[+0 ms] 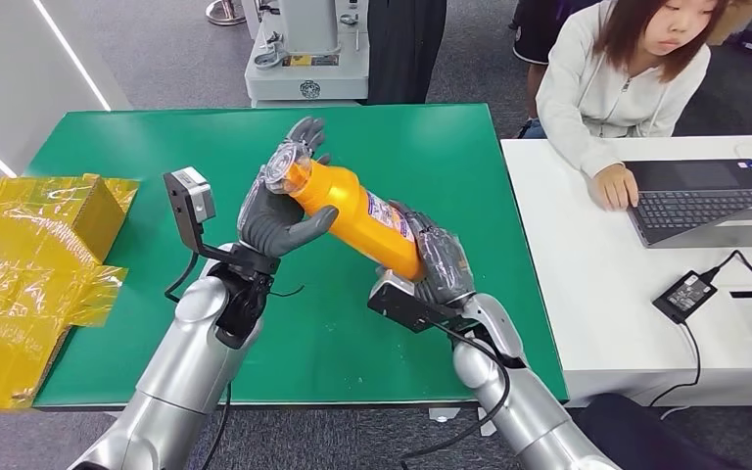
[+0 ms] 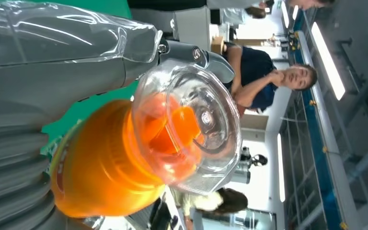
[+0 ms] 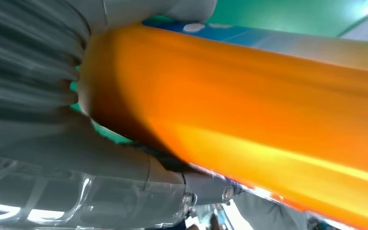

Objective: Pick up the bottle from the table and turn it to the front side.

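Held aloft over green table: orange bottle, cap toward 10 o'clock, left hand open beside neck, right hand clasping base.

the orange bottle carries a blue and white label, but its print is too small to read.

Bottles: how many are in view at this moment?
1. An orange bottle is held above the green table, the left hand near its capped end, the right hand at its base.
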